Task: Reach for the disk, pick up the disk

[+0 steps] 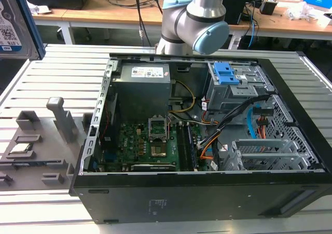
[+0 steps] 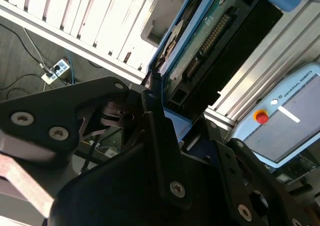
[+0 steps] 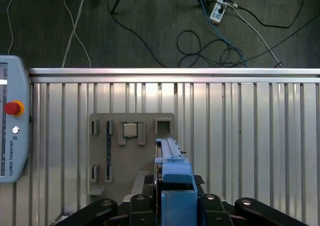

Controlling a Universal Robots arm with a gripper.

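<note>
Where the claw [image 3: 175,208] pinches, the disk [image 3: 168,151] stands edge-on between its jaws.

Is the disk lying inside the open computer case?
No, in the exterior view the disk is at the exterior view's far left edge, well outside the computer case.

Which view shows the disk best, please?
The exterior view: the disk shows its labelled face at the exterior view's left edge. The first wrist view shows it edge-on in the claw; the second wrist view shows its circuit-board side.
</note>
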